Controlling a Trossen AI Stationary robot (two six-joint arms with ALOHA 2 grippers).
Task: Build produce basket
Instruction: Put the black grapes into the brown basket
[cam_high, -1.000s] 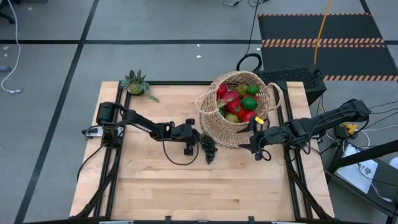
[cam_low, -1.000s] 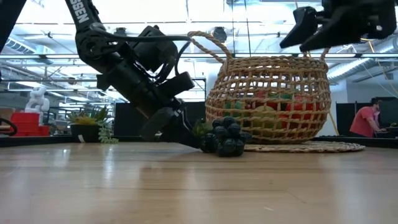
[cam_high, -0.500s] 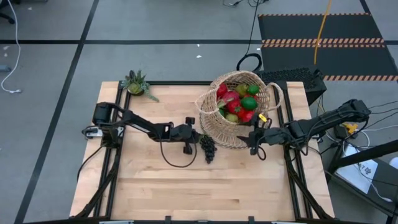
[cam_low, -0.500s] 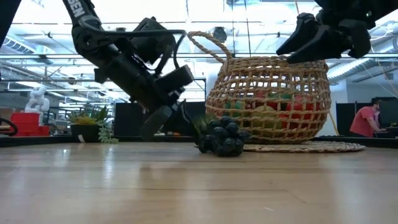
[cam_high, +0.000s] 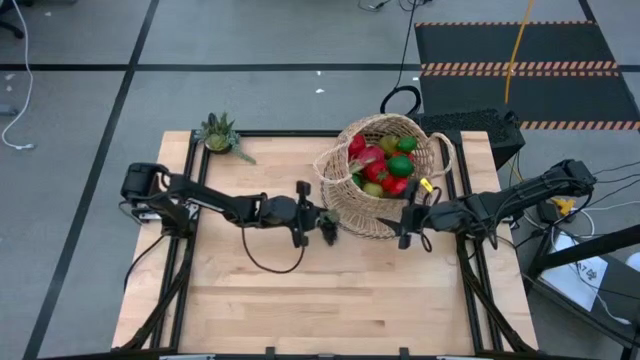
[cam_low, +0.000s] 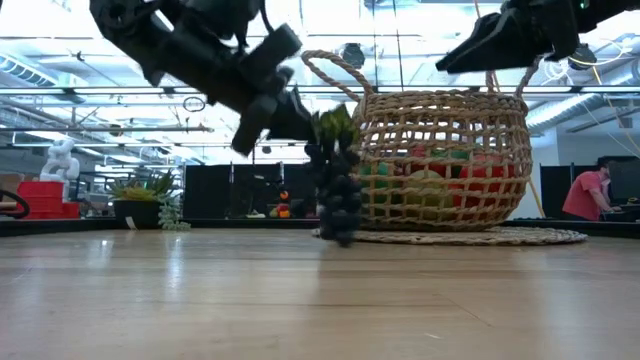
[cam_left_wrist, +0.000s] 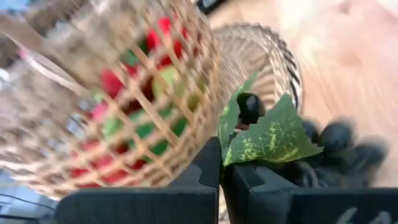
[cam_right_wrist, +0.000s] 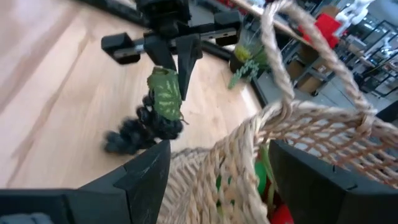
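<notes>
Nearest the table's front edge, nothing is left on the bare wood. A bit further back, the grapes (cam_low: 338, 195) are held clear of the table, dangling by the green leaf, which is pinched between the closed fingers of the left gripper (cam_high: 311, 219). The bunch is just beside the basket (cam_high: 345, 205), on its left side, not over the rim yet.

The basket's near rim is overhung by the right gripper (cam_high: 408, 226), fingers spread apart above the weave. Inside, the rest of the produce (cam_high: 383, 165) is piled up: reds, greens, a pink piece.

Risks, judged from here: only a leaf is gripped, so the grapes could be dropped if they're swung or snagged on the rim. The basket could be tipped if it's bumped. The potted plant (cam_high: 220, 134) at the far left corner isn't in the way.
</notes>
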